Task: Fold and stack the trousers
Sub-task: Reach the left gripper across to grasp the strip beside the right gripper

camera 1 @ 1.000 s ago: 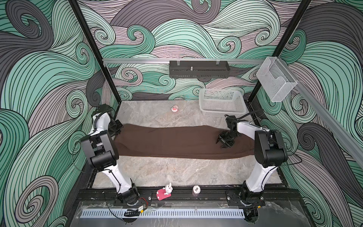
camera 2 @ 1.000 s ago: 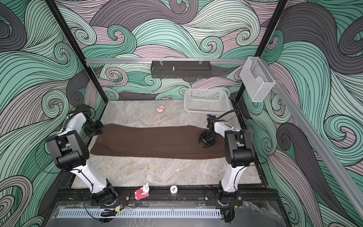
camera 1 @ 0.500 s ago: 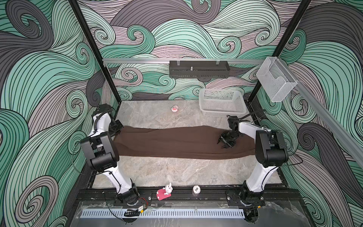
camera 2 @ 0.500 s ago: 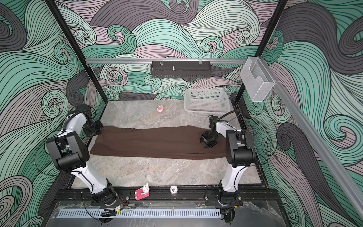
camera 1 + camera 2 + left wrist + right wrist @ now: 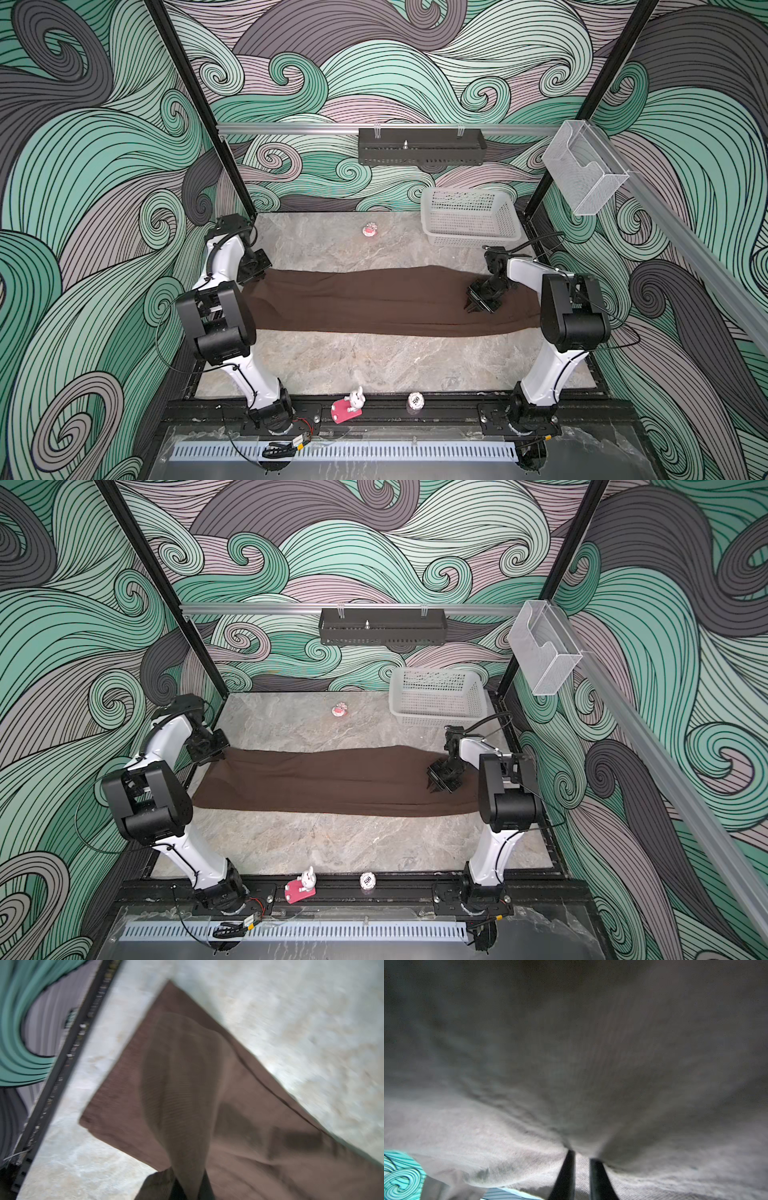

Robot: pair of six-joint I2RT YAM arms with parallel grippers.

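- Nearest me, on the black front rail, stand a white rabbit figure [image 5: 348, 408] on a pink base and a round chip [image 5: 415, 401]. The bare marble table [image 5: 353, 361] lies behind them.
- The trousers [image 5: 374, 303] lie across the table as one long brown band, nearly flat, in both top views.
- My right pincer [image 5: 478, 306] is down on the band's right part, in from its right end. Its jaws stand narrow, nipping a fold of the cloth.
- My left pincer [image 5: 261, 279] sits at the band's far left corner, closed on the cloth.
- Only the left wrist view shows a ridge of cloth rising into those jaws, with the band's square end flat on the table.
- Only the right wrist view shows my fingers [image 5: 564, 1176] close together with a strip of cloth between them. Blurred cloth fills nearly all the rest.
- Farther back sit a small pink-and-white thing [image 5: 370, 230] and, at the far right, a white mesh basket [image 5: 469, 216], both apart from the trousers.
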